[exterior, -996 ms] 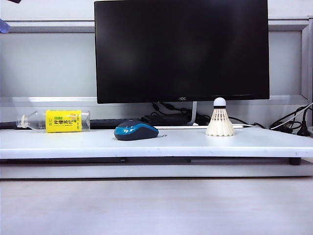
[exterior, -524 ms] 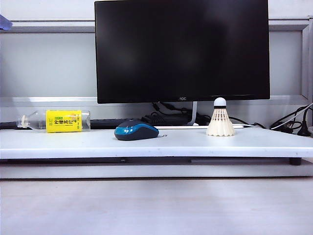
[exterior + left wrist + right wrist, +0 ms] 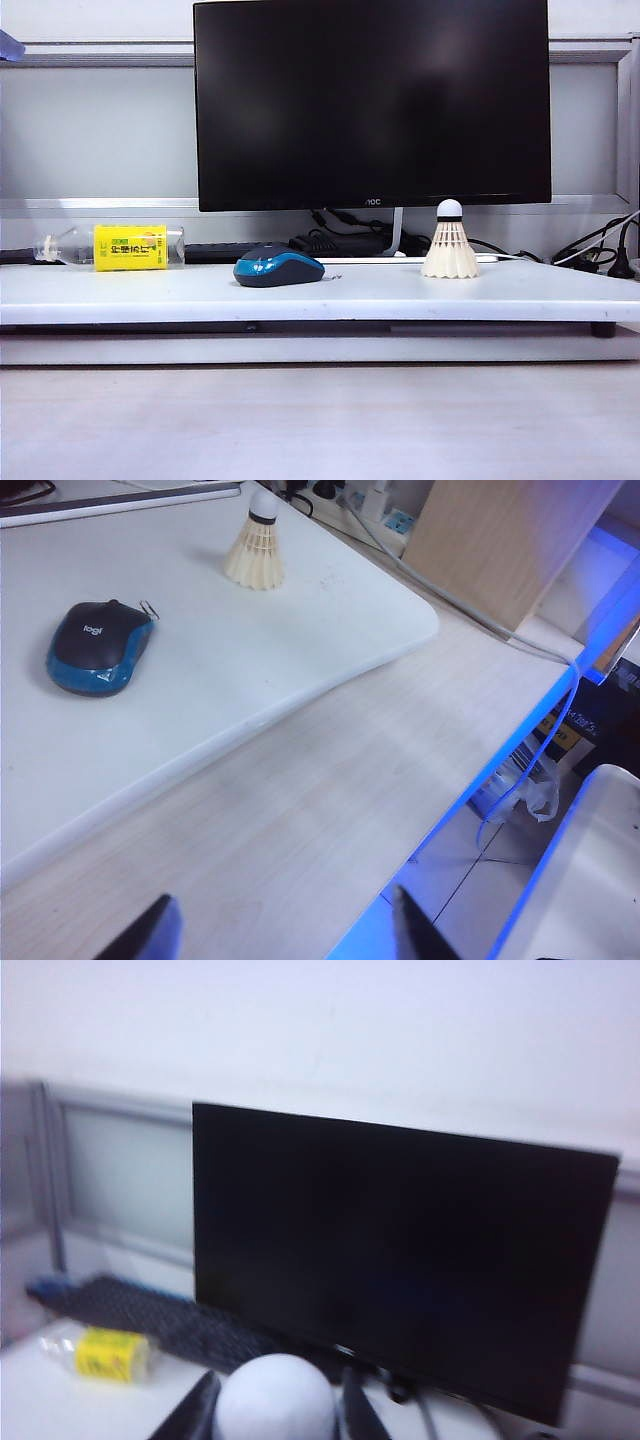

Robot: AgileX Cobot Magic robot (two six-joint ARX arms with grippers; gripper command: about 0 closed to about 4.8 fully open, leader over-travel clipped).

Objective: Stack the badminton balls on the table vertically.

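Shuttlecock (image 3: 449, 243): stood upright, right of desk (image 3: 150, 292).
Mouse (image 3: 278, 268): centre.
Left gripper (image 3: 280, 932): fingers released, empty, lower frame edge.
Right gripper (image 3: 277, 1402): fingers grasping second shuttlecock (image 3: 275, 1396).

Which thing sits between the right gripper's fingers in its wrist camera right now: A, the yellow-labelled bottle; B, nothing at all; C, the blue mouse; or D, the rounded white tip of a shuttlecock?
D: in the right wrist view a rounded white shuttlecock tip fills the gap of the right gripper, with a dark finger against each side.
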